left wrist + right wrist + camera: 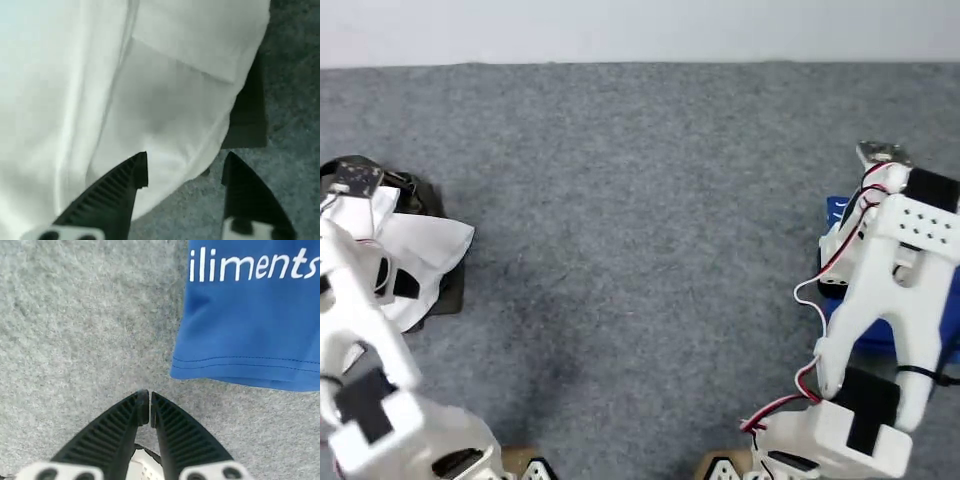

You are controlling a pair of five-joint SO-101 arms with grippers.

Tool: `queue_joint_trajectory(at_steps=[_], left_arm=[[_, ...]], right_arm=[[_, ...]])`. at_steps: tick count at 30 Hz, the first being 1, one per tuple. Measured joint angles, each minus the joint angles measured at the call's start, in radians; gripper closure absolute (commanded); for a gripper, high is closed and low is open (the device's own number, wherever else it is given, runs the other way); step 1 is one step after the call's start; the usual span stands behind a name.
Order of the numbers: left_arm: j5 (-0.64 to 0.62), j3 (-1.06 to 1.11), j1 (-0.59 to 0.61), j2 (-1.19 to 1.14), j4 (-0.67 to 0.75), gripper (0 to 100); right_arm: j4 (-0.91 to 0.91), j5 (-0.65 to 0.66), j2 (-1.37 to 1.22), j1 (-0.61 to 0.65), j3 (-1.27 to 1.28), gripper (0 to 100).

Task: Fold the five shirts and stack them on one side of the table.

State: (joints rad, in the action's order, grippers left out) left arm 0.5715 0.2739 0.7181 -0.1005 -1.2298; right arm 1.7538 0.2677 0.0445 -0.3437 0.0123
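**Limp cloth, best taken by an edge**

Our left claw (186,166) stands with its jaws apart above the white shirt (165,100). That shirt lies rumpled at the left edge of the desk (650,200), on top of a dark shirt (248,115) that peeks out from beneath it. Our right claw (149,402) is pressed together on nothing, over bare desk just beside the hem of the blue shirt (250,330), which lies at the right edge under that arm.

We judge these shirts light, thin and limp. They will sag from whatever point we pinch, and will likely drag on the rough grey surface rather than glide. We would therefore take the white one at its free edge or a corner near the claw, where a single fold of cloth offers itself. We would bite shallow, so the dark shirt underneath does not come up with it. On the blue one, the stitched hem looks firmer than the rest and seems the best hold.
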Motion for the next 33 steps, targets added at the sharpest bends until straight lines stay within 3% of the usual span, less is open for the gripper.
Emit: queue_joint_trajectory(at_steps=[3,7,14,20,23,26,33], left_arm=[[0.0,-0.071,0.002,-0.129,0.012,83],[0.0,-0.133,-0.002,-0.216,0.014,99],[0.005,-0.152,-0.035,-0.192,-0.015,99],[0.005,-0.152,-0.081,0.031,-0.12,99],[-0.009,-0.152,-0.14,0.144,-0.166,99],[-0.103,-0.152,-0.221,0.241,-0.189,99],[-0.342,-0.152,-0.54,0.354,-0.178,99]], right_arm=[[0.0,0.0,0.0,0.0,0.0,99.0],[0.0,0.0,0.0,0.0,0.021,99.0],[0.0,0.0,0.002,0.0,0.095,99.0],[0.0,0.0,0.002,0.0,0.095,99.0],[0.0,0.0,0.002,0.0,0.095,99.0],[0.0,0.0,0.002,0.0,0.095,99.0],[0.0,0.0,0.002,0.0,0.095,99.0]])
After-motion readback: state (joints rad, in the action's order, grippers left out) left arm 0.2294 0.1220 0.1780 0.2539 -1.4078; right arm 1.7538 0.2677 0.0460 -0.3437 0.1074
